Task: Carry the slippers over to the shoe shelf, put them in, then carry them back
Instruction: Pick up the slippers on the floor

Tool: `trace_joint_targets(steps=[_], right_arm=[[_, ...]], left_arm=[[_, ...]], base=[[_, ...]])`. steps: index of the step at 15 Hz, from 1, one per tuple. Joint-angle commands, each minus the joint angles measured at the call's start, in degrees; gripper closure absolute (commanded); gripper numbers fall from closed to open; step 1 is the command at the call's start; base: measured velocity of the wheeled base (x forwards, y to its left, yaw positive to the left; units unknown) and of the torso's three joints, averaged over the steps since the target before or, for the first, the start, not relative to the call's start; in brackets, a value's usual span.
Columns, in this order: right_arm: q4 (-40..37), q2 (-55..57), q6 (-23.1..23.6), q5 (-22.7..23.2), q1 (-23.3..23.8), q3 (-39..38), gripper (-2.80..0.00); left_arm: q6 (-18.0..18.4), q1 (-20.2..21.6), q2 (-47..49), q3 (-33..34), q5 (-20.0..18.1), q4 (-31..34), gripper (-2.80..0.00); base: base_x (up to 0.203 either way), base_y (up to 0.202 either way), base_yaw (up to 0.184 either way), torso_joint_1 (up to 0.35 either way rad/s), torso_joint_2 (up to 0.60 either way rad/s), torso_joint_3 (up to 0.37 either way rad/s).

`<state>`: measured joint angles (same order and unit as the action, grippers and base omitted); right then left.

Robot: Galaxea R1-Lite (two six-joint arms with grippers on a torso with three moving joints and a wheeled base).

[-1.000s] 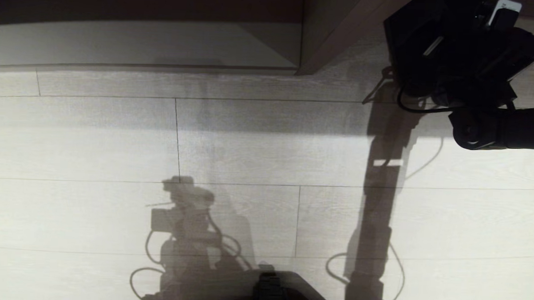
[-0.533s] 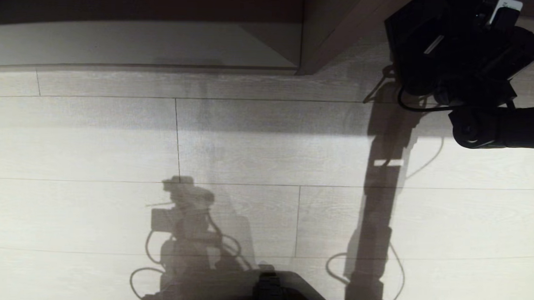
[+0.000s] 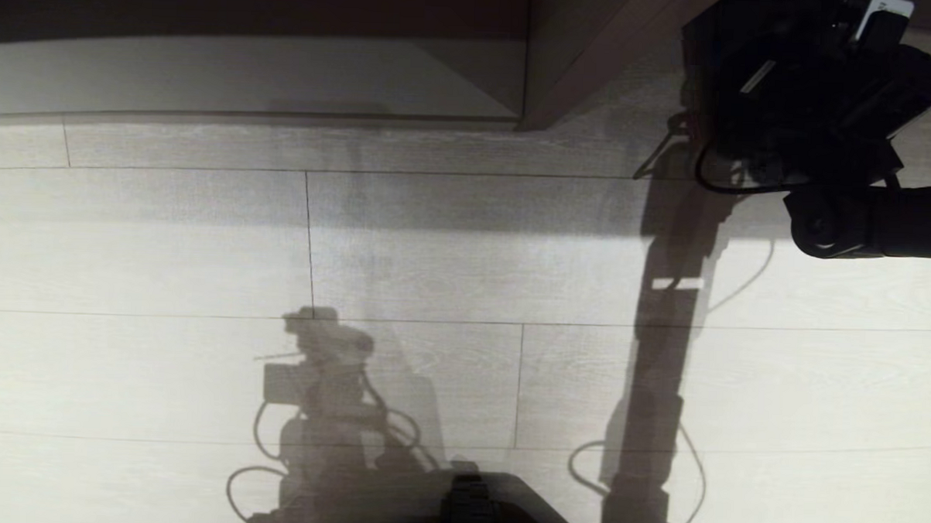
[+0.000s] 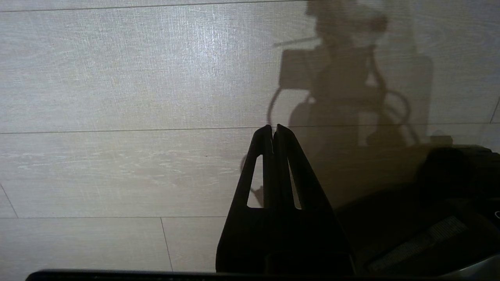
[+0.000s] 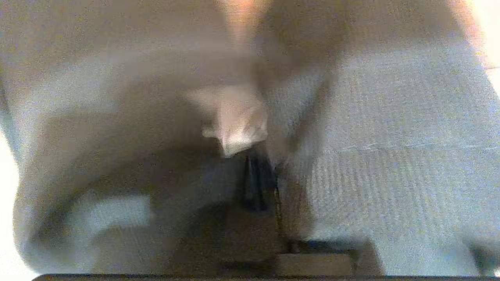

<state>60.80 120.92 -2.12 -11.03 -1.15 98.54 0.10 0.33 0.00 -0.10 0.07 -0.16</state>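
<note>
Grey fabric fills right wrist cam: right tool (image 5: 256,183) clamped on slippers (image 5: 390,136) (head cam can't show); left tool (image 4: 273,132) closed.

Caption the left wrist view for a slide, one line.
Left gripper, fingers shut and empty, hanging over the pale plank floor beside the robot's own shadow.

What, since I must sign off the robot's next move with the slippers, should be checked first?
1. Right gripper shut: ok.
2. Firm hold on the slippers, whose grey fabric seems to crowd the fingers: cannot tell.
3. Both slippers gathered: cannot tell.
4. Shoe shelf in the head view, left of the right arm: ok.
5. Left gripper shut, parked over the floor: ok.
</note>
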Motion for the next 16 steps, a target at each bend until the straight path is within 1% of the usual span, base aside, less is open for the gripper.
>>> trace_joint_targets(steps=[1,8,12,16], right_arm=[[0.37,-0.33,0.01,-0.04,0.0,-0.1,0.0],[0.44,-1.47,-0.13,-0.11,0.09,-1.08,0.0],[-0.53,-8.8,-0.88,-0.19,0.03,-8.12,0.0],[-1.74,-16.32,-0.31,-0.26,-0.59,-14.49,0.0]], left_arm=[[-0.01,0.02,0.0,0.01,0.01,-0.02,0.0],[-0.01,0.02,0.0,0.01,0.01,-0.02,0.0],[-0.01,0.02,0.0,0.1,0.01,-0.02,0.0],[-0.01,0.02,0.0,0.01,0.01,-0.02,0.0]], base=[[0.0,0.0,0.0,0.0,0.0,0.0],[0.0,0.0,0.0,0.0,0.0,0.0],[0.0,0.0,0.0,0.0,0.0,0.0],[0.0,0.0,0.0,0.0,0.0,0.0]])
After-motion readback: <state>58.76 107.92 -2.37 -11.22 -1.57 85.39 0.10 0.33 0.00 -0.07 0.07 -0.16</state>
